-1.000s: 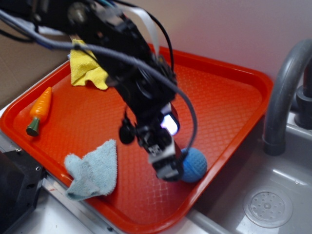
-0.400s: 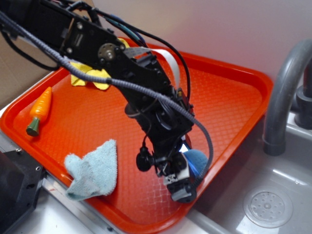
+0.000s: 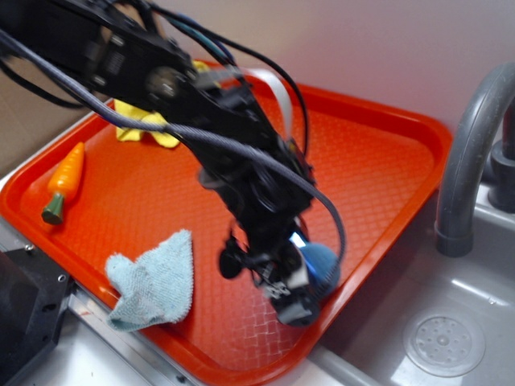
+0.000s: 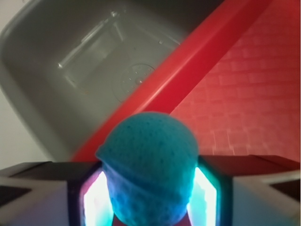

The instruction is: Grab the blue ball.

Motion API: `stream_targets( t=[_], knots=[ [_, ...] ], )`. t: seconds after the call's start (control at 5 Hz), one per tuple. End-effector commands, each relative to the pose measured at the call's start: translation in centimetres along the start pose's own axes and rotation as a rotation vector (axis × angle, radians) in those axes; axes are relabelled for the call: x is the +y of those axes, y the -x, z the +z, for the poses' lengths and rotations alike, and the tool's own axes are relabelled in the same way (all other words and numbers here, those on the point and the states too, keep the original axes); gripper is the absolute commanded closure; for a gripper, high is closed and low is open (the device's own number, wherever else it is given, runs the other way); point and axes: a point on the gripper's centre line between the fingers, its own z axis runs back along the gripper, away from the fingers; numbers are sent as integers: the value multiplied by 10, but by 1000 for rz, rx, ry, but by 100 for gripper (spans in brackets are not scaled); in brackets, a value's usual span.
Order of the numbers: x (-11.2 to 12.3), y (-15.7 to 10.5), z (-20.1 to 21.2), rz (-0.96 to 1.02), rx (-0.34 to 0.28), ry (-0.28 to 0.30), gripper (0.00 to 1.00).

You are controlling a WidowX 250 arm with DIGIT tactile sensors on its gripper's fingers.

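My gripper (image 3: 299,299) brackets the blue ball (image 4: 149,165) near the tray (image 3: 402,129) rim at five o'clock; the jaws flank it, and they are clenched on it. A good grasp probably needs centred, firm pressure, since the ball may squirt toward the sink (image 4: 56,70).

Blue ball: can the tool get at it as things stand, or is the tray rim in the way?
Probably yes. In the wrist view the blue ball already sits between the tool's fingers, nothing in front. The tray rim lies just beyond the ball, not between.
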Motion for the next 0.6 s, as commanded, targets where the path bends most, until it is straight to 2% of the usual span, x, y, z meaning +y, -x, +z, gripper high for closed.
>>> stream_targets(
  t=[0.0,0.4],
  knots=[
    [38,-4,124,294,-11,-204,100],
    [108,17,205,566,116,-316,100]
  ],
)
